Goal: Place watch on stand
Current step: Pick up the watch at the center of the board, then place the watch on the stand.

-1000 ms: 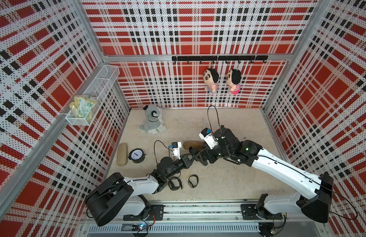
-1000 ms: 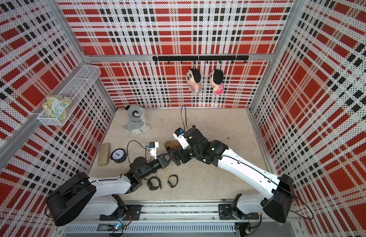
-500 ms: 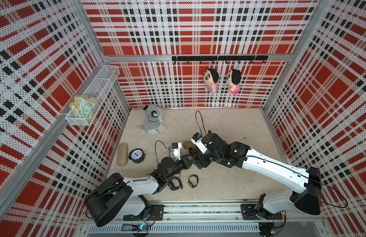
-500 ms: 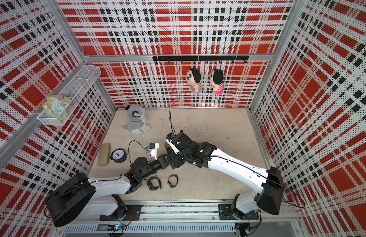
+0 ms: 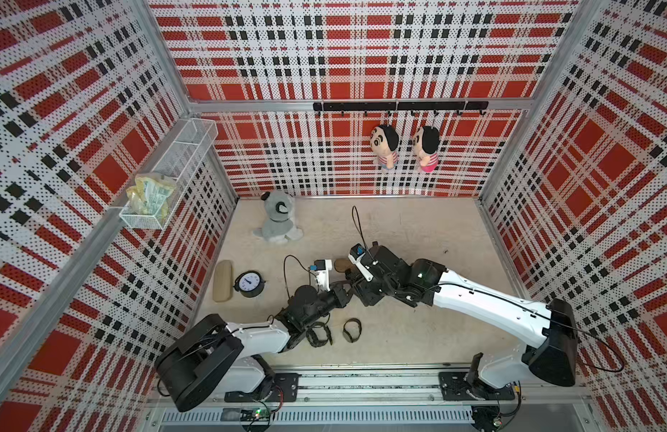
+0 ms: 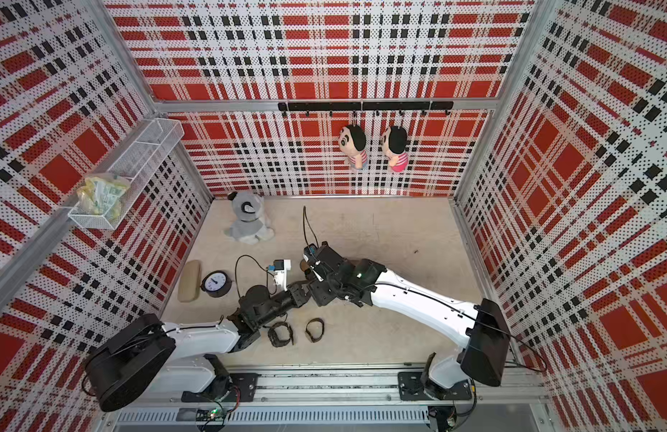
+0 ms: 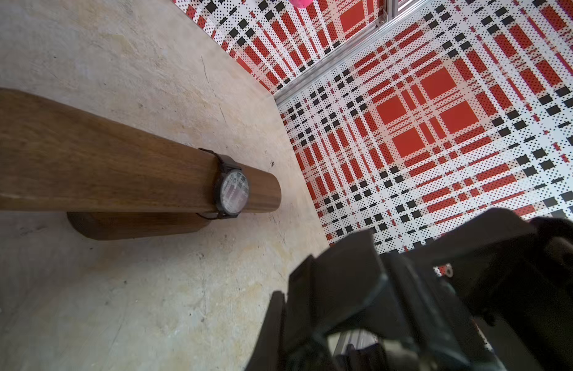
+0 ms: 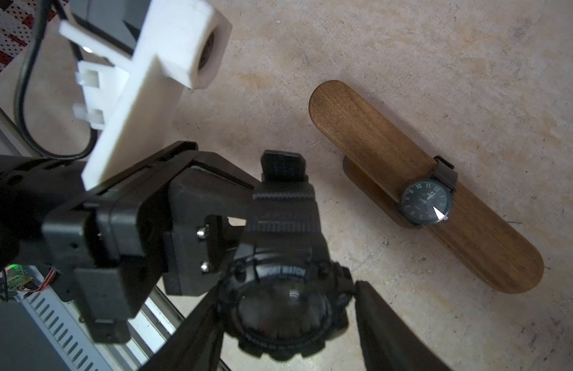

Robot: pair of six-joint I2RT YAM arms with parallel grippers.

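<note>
step (judged): handover of the sport watch point(image 8: 278, 308) from arm to arm; it is not yet on the stand point(image 8: 375, 138)
left gripper point(image 8: 233, 225): clamped on the sport watch's strap, just above the case
right gripper point(image 8: 285, 305): jaws apart, one on each side of the case; cannot tell whether they touch it
stand position: on the counter point(image 5: 418, 329), just beyond both grippers on the side away from the arm bases; near them, not touching
bar axis: oblique to the right gripper's pointing line, neither end-on nor square
bar load: a dark round-faced watch point(image 8: 424, 200) wraps the bar above the base, with bare wood on both sides of it
nearer arm: right; its wrist overhangs most of the stand in both top views
left arm pose: low, stretched forward, gripper facing the right one
right arm pose: reaching across to centre, wrist bent, gripper pointing steeply down, meeting the left at an angle
next move needs (judged): strap loop lined up with a rounded bar end, then slid along the axis
</note>
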